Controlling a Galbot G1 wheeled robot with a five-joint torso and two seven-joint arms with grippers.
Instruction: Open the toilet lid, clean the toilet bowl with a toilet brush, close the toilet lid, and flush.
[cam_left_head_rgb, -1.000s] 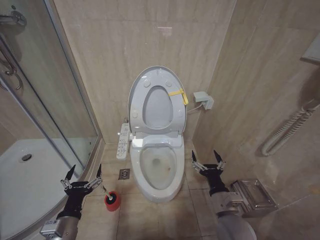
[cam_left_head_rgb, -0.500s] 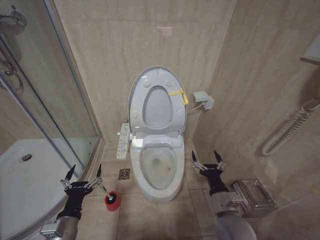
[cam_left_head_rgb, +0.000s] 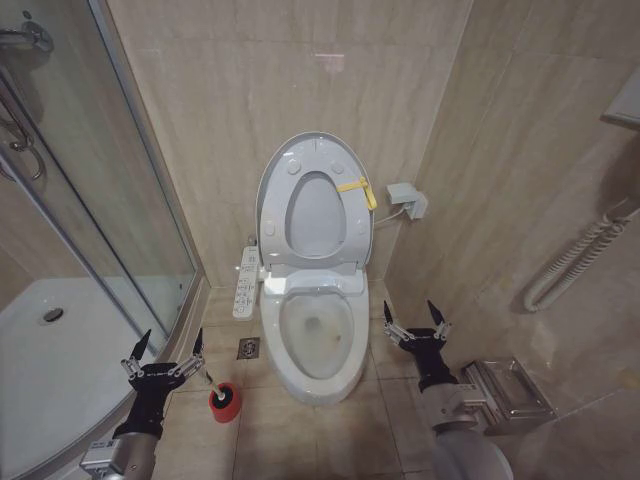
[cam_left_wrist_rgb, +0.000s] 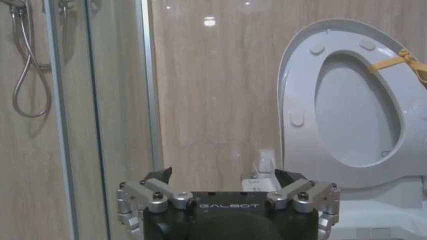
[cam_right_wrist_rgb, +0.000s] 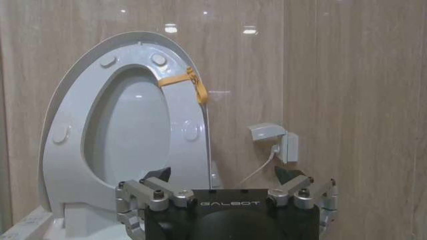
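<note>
Toilet lid (cam_left_head_rgb: 315, 165): already raised, leaning back against the tiled wall with the seat (cam_left_head_rgb: 288, 222) folded up against it; a yellow tag (cam_left_head_rgb: 357, 188) sits at its rim. It looks like thin glossy plastic — light, stiff, likely slippery; for closing, the free top edge seems the best place to hook and tip it forward.

Toilet bowl (cam_left_head_rgb: 318, 335): open to view, faint brown staining inside. Hard ceramic, fixed to the floor, so it should take firm scrubbing.

Toilet brush (cam_left_head_rgb: 213, 384): standing in the red holder (cam_left_head_rgb: 225, 401) on the floor, just beside the bowl on the robot's left; only a short stub of pale handle rises above the cup. Judged light and rigid, thin to pinch — take the handle near its top and lift straight up to clear the holder.

Left end effector (cam_left_head_rgb: 163, 359): fingers spread apart, empty, hovering near the holder.

Right end effector (cam_left_head_rgb: 416, 327): fingers spread apart, empty, low beside the bowl on the robot's right.

Stage: lid step appears done; brush not yet picked up.
</note>
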